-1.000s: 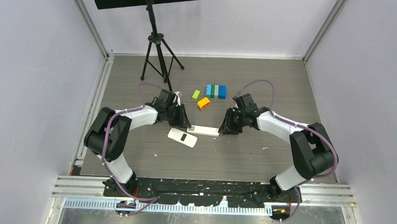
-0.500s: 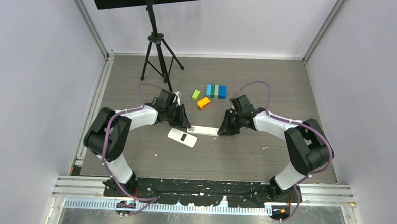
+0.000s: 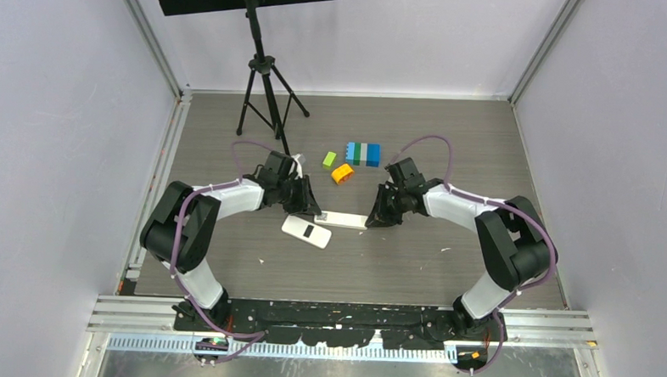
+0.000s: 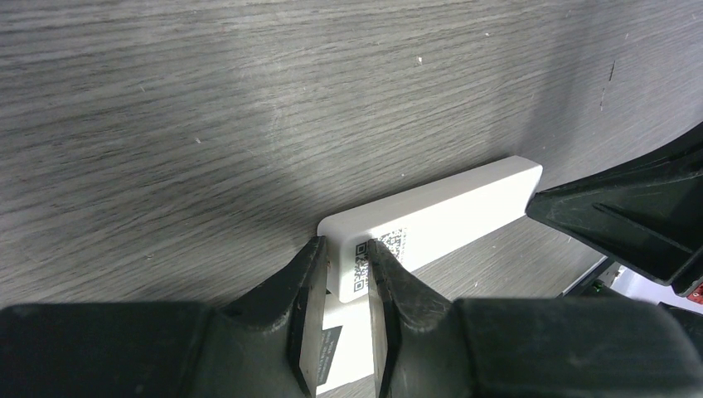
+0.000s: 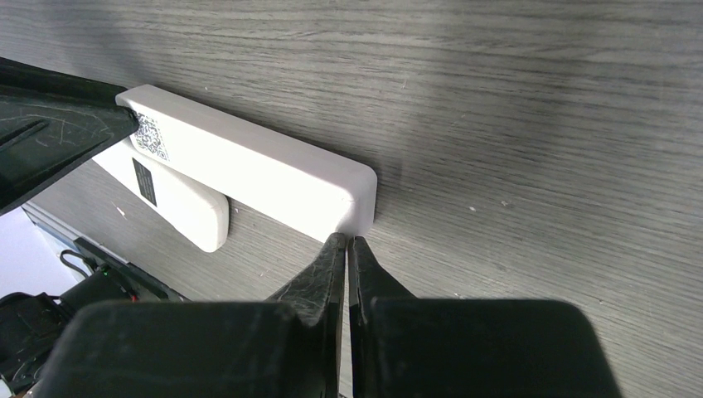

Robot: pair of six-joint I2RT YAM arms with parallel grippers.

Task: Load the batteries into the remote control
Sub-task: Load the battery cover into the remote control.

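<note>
The remote (image 4: 448, 207) is white with a black QR pattern (image 4: 380, 253); the table (image 4: 207, 99) is grey wood-grain.

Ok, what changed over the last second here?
The right gripper closed its fingers at the end of the remote, with nothing visibly between them, and its arm's elbow drew slightly inward. The left gripper stays clamped on the other end. The remote, the second remote beside it and the toy blocks have not moved.
</note>
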